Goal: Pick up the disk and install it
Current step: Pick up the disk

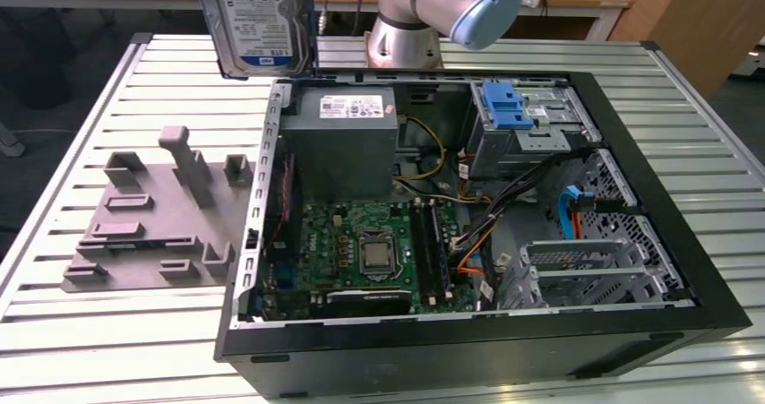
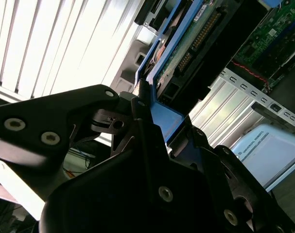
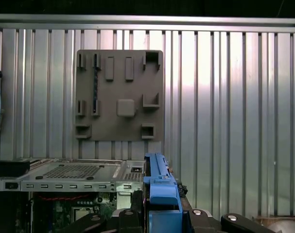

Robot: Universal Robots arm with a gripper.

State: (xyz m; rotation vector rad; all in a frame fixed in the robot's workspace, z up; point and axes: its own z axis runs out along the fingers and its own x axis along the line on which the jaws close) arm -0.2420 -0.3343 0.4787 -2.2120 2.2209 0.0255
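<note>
Pick-up looks done. The disk (image 1: 257, 23), a flat rectangular silver hard drive with a white-and-blue label and a blue plastic carrier frame, hangs on edge in the air, label facing the exterior camera. It sits above the far corner of the open black computer case (image 1: 478, 337), on the exterior view's left. The black two-finger gripper (image 2: 152, 116) is clamped on the blue carrier edge. In the second wrist view the fingers (image 2: 137, 104) pinch the frame and the drive's green circuit side runs away from them. In the first wrist view the blue frame (image 3: 162, 189) stands up between the finger mounts. The grey moulded holder plate with slots and pegs (image 1: 156, 225) lies with a thin dark memory stick in its slots on the slatted metal table (image 1: 72, 332), beside the case. So my read is that we're in the carry-over stage, with the install not yet started. Inside the case there's a grey metal cage with a blue plastic latch (image 1: 520, 122) at the far side, and a second perforated grey cage (image 1: 592, 265) nearer the camera. I can't tell which one takes the drive. Seating it should call for turning the drive to match the bay rails and entering square. It also has to stay clear of the loose orange and blue cables (image 1: 571, 202) between the cages and of the grey metal power-supply box (image 1: 340, 144).
</note>
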